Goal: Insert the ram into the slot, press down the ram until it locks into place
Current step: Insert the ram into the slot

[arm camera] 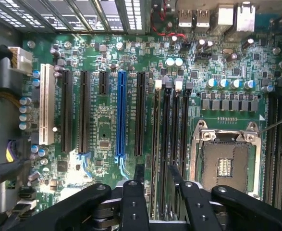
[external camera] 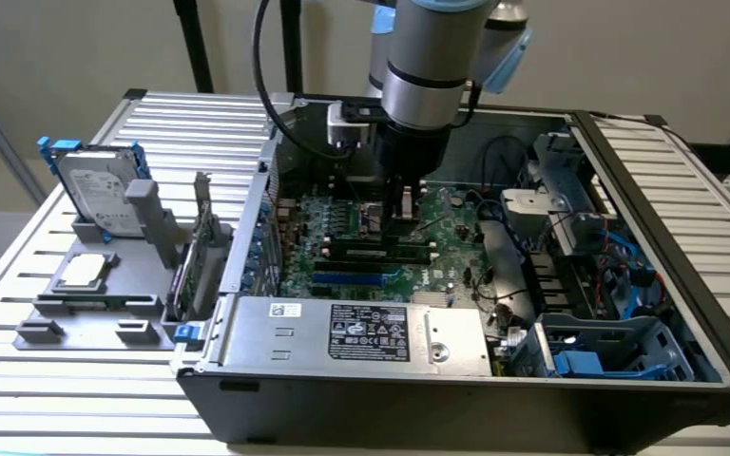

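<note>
The ram (arm camera: 155, 144), a thin dark green stick seen edge-on, stands upright along the slot (arm camera: 158, 85), a long narrow black socket with a pale clip at its end, the outermost of four alike lying side by side; how deep it sits cannot be told.

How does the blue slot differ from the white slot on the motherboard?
The blue slot is narrow, while the white slot is somewhat wider. The blue slot lies between black expansion slots, whereas the white slot sits at the board's edge beside a row of capacitors. Both are empty and run parallel to each other.
</note>
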`<action>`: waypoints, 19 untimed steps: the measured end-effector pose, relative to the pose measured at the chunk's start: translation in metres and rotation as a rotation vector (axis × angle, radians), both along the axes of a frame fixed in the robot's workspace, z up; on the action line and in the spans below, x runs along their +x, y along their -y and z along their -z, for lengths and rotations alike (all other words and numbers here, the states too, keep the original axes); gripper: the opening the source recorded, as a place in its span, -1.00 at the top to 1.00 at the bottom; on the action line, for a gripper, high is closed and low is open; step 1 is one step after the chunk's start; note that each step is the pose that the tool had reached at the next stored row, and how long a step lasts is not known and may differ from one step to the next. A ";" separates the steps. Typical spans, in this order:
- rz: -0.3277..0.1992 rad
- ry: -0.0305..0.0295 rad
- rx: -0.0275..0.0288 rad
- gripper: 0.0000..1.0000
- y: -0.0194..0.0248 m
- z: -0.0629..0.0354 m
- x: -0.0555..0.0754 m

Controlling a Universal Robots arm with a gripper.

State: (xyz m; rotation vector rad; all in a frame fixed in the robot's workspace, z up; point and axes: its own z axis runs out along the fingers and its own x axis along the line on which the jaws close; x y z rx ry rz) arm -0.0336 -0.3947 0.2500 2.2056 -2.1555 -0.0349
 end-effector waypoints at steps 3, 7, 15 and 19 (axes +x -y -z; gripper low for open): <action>-0.007 0.0001 0.0003 0.33 0.0000 0.0000 0.000; -0.007 0.0001 0.0003 0.33 0.0000 -0.0001 0.000; -0.007 0.0001 0.0002 0.33 0.0000 -0.0001 0.000; -0.007 0.0000 0.0002 0.63 0.0000 -0.0001 0.000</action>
